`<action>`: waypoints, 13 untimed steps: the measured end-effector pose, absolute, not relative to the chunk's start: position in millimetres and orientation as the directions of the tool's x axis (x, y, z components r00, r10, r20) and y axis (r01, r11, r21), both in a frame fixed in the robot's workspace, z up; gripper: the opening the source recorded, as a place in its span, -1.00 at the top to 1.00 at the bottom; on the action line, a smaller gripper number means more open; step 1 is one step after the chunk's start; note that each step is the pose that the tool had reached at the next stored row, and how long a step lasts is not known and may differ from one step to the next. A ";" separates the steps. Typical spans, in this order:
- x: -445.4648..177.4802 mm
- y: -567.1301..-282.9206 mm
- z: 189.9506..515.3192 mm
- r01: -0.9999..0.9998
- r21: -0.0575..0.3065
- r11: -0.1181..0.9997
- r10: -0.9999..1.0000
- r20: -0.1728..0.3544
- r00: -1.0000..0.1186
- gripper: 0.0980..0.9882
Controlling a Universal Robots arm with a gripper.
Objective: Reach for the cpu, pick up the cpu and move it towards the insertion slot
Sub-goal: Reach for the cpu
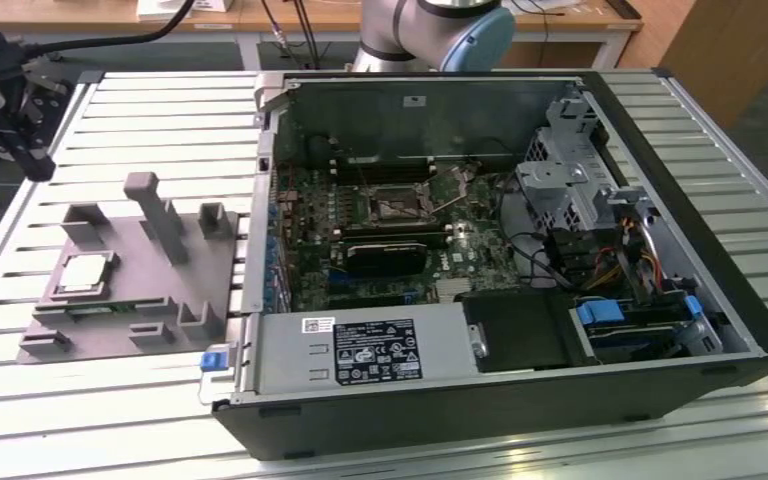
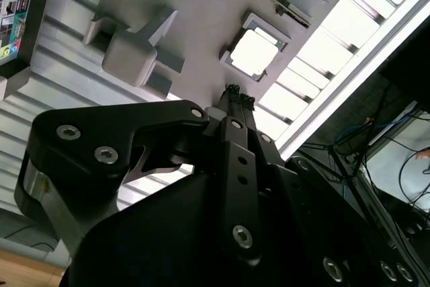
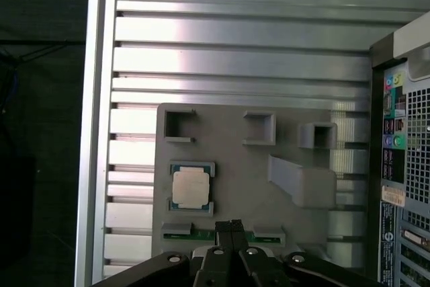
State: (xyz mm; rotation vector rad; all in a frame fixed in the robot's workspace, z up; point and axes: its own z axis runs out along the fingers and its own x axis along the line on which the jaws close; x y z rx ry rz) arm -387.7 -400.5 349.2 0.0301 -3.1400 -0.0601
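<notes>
Black gripper [image 3: 229, 225] hangs above the grey plastic fixture [image 3: 235, 173], its two slim fingers [image 2: 232, 102] drawn together with nothing between them. In both wrist views the tips sit near the cpu [image 3: 190, 188] but apart from it, with no contact.

The cpu lies flat and face up in a square recess of the fixture, framed by low grey corner pieces. It is a thin square chip with a silvery-white metal top and a narrow blue-green rim. In the second wrist view the cpu [image 2: 254, 52] catches the light and glares almost pure white.

In the exterior view the cpu [image 1: 81, 272] rests on the fixture [image 1: 131, 300], which stands on the slatted metal table [image 1: 157, 110] among upright grey posts and blocks. The open computer case [image 1: 491, 400] lies beside the fixture, at its three o'clock. Inside the case, on the green circuit board [image 1: 307, 270], the insertion slot [image 1: 395, 205] shows as a small dark square in a shiny metal frame. It sits well apart from the chip, at about two o'clock from it. A long black module [image 1: 381, 257] lies just at six o'clock of the slot.
</notes>
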 end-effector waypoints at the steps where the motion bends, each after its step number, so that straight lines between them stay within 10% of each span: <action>1: -387.7 -400.5 348.7 -0.019 0.038 0.999 -0.019 0.001 -1.000 0.98; 13: -387.7 -400.5 341.9 -0.019 0.036 0.999 -0.019 0.001 -1.000 0.98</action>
